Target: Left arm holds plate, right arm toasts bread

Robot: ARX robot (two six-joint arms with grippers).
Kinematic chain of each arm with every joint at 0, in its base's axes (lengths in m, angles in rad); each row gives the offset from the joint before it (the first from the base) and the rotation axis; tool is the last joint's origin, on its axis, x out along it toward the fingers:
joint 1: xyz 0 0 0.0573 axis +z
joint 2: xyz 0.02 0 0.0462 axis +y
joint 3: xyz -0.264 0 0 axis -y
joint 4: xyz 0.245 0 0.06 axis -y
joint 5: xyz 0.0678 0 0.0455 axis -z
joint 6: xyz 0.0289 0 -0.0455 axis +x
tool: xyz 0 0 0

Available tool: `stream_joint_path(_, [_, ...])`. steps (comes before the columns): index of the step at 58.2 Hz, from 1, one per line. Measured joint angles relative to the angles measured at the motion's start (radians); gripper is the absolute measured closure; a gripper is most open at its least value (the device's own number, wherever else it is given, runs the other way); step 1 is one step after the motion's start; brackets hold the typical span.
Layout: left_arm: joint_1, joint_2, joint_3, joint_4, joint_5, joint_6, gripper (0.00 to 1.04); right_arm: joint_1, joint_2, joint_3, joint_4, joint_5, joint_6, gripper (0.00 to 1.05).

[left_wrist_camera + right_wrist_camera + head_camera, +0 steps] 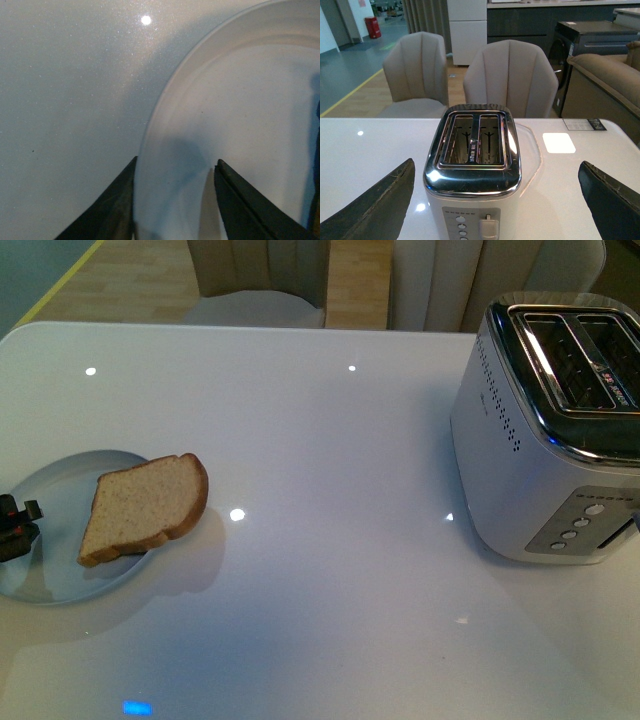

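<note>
A slice of brown bread [143,508] lies on the pale blue plate [55,490] at the left of the white table, its crust overhanging the plate's right rim. My left gripper [18,528] is partly open around the plate's left edge. In the left wrist view the plate [240,125] fills the right side, and the left gripper [175,170] has one dark finger under the rim and one over it. A white and chrome toaster [550,430] stands at the right, both slots empty. The right gripper [495,172] is open, facing the toaster [472,170] from its control side, fingers wide on either side.
The toaster's lever [488,227] and buttons [461,227] face the right wrist camera. Beige chairs [510,80] stand behind the table's far edge. A flat white card [558,142] lies on the table beyond the toaster.
</note>
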State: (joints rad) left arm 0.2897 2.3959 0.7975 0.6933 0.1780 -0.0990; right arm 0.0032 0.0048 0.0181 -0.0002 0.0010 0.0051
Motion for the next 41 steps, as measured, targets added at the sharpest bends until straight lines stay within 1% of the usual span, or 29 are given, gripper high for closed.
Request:
stream_joint_path(9, [0.006, 0.0, -0.004, -0.007, -0.002, -0.003, 0.91, 0.0, 0.0, 0.0, 0.0, 0.0, 0.0, 0.09])
stream_joint_path(14, [0.017, -0.009, -0.005, -0.008, 0.016, -0.018, 1.02, 0.0, 0.0, 0.0, 0.0, 0.0, 0.0, 0.09])
stream_joint_path(28, [0.058, -0.089, -0.051, -0.021, 0.059, -0.111, 1.02, 0.0, 0.0, 0.0, 0.0, 0.0, 0.0, 0.09])
stream_joint_path(41, [0.066, -0.23, -0.103, -0.073, 0.08, -0.158, 1.02, 0.0, 0.0, 0.0, 0.0, 0.0, 0.0, 0.09])
